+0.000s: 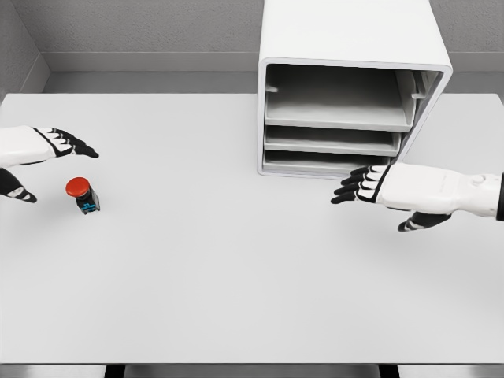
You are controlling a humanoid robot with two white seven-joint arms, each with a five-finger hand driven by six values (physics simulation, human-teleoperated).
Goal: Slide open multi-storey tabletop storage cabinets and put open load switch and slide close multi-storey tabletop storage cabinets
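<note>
A white multi-storey storage cabinet (350,87) stands at the back of the table, right of the middle, its three shelf drawers facing me. The load switch (82,194), a small dark block with a red round button and a blue part, stands upright on the table at the far left. My left hand (49,161) comes in from the left edge with fingers spread, just above and left of the switch, apart from it. My right hand (364,185) reaches in from the right, fingers extended and empty, just below the cabinet's lowest drawer front.
The white table (236,268) spreads wide toward me, its front edge near the bottom of the picture. A grey wall runs behind the cabinet.
</note>
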